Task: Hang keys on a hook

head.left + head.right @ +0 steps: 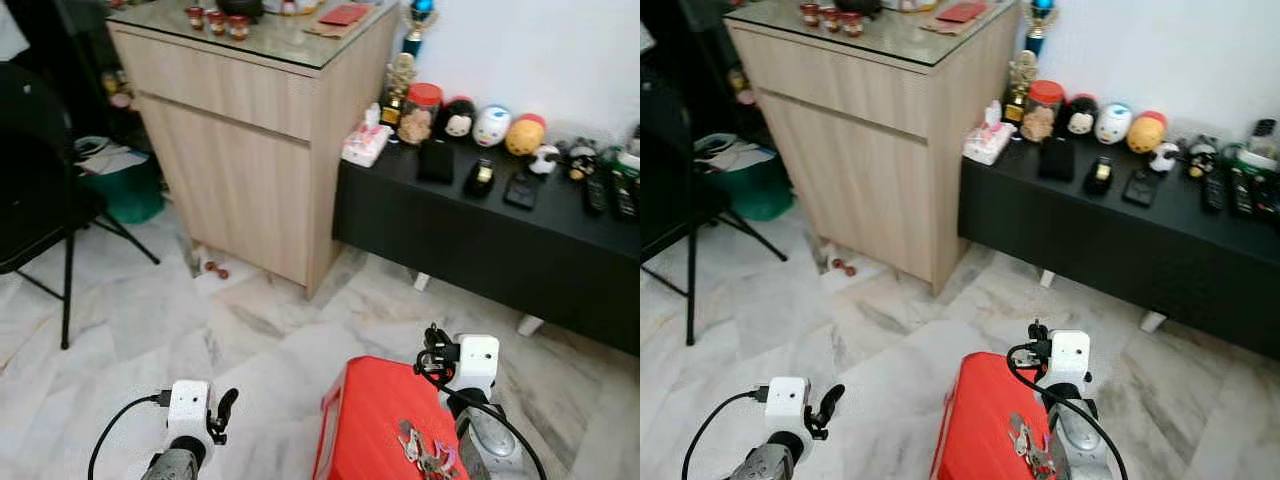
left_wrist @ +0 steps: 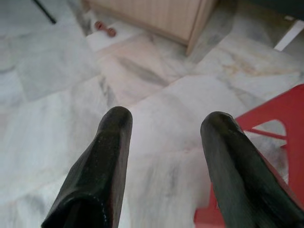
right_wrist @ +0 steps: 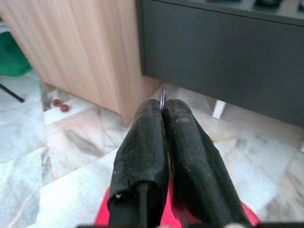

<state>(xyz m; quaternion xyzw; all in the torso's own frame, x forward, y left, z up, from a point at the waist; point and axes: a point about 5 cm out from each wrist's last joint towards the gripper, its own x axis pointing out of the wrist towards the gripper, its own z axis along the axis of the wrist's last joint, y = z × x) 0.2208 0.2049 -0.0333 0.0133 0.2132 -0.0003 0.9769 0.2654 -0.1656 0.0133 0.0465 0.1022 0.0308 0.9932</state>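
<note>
A: What fills the upper frame?
B: A wooden cabinet [image 1: 240, 110] at upper left, a black worktop [image 1: 500, 240] of trinkets at right.

A: And lower down?
B: A red stool [image 1: 375, 425] at lower centre, the keys [image 1: 425, 452] lying on it beside the right arm.

A: The claws?
B: Right claw [image 3: 163, 111], fingers pressed together on a thin metal ring [image 3: 163, 97]. Left claw [image 2: 166, 126] at lower left, fingers apart over marble floor [image 1: 150, 320].

We stand in a home's living room: marble floor [image 1: 150, 320], a wooden cabinet [image 1: 240, 140], and a low black bench [image 1: 500, 240] lined with toys and remotes.
</note>
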